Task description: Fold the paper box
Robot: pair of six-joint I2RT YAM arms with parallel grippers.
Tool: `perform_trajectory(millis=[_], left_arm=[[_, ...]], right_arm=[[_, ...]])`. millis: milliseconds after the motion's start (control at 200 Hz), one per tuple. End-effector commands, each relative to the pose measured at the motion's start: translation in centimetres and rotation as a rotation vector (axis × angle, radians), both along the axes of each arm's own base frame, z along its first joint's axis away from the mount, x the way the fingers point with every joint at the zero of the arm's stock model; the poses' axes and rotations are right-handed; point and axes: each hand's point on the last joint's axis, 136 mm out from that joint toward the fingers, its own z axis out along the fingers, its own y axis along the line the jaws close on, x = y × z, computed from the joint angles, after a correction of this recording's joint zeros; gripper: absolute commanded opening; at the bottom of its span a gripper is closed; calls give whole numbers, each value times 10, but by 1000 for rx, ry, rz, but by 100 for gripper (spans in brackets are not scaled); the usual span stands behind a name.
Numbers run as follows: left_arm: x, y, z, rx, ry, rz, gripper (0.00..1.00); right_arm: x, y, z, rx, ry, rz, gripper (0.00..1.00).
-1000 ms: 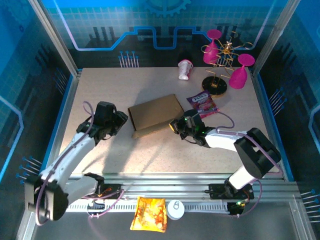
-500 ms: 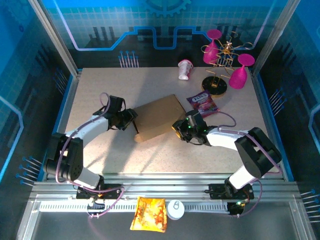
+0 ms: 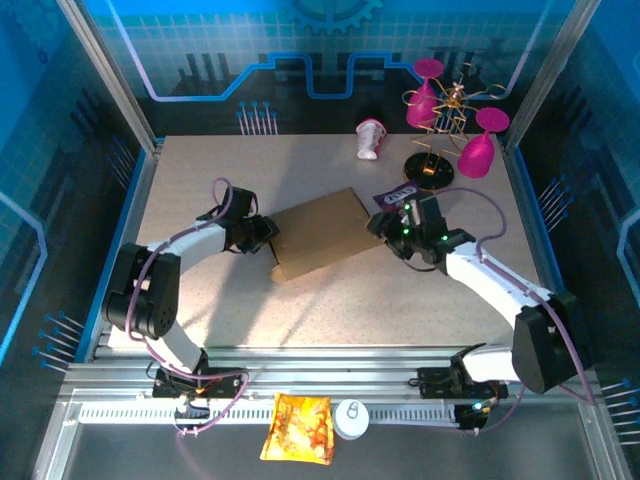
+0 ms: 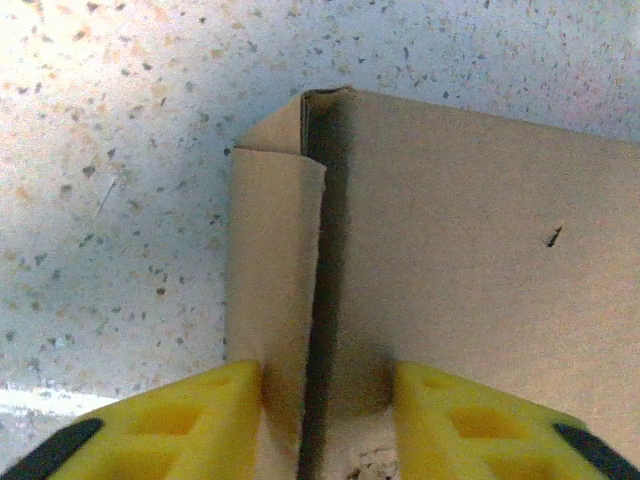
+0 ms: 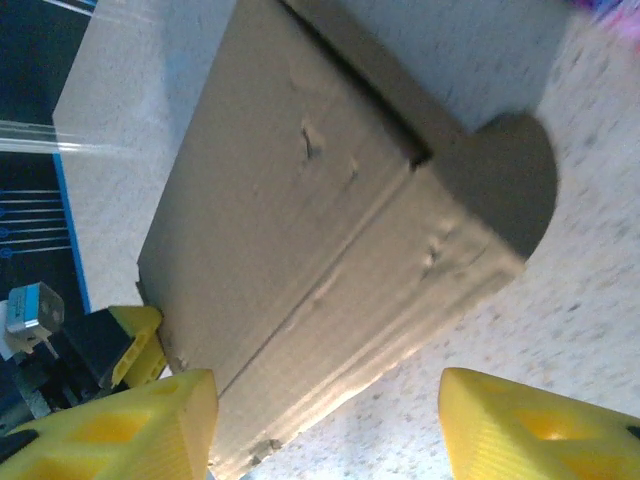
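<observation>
Paper box: the paper box (image 3: 318,236) lies flat near the middle of the surface (image 3: 200,180). It is plain brown, and in the top view it runs from lower left to upper right between the two tools.
Box, left end: from the left wrist, a narrow flap stands folded alongside the main panel, with a dark slit between them.
Box, right end: from the right wrist, a rounded tab sticks out at the corner, and a crease runs along the top panel.
Left tool: the left tool (image 3: 268,238) sits at the box's left end. Its yellow fingers (image 4: 170,420) stand partly apart, one on each side of the slit. The left one is against the flap and the right one is over the main panel. Whether they squeeze the cardboard cannot be told.
Right tool: the right tool (image 3: 383,225) is at the box's right end, spread wide and gripping nothing.
Purple packet: the purple packet (image 3: 398,192) lies just beyond the box's far right corner, partly hidden by the right arm.
White cup: the white cup (image 3: 370,140) stands upright near the far edge.
Gold stand: the gold stand (image 3: 432,170) is at the far right and carries the pink glasses (image 3: 478,148).
Orange-yellow bag: the orange-yellow bag (image 3: 298,428) lies off the surface, in front of the arm bases.
</observation>
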Motion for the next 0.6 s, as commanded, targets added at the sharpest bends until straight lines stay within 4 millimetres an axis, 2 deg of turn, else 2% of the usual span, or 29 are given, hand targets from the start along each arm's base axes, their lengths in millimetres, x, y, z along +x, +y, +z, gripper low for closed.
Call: perform_trajectory(millis=[0,120,210,420,595], left_arm=[[0,-3,-8,24,17,-31,32],[-5,0,-14,42,30,-25,28],[-8,0,-17,44,33,-30,26],[-10,1,-23,43,38,-23,26],[-18,6,-30,56,67,4,23]], right_arm=[[15,-17,19,-69,-72,80,63],[48,-24,25,-65,-117,166,64],[72,-21,20,-57,-126,267,64],[105,6,-27,-59,-33,470,68],[117,12,-59,-128,11,526,71]])
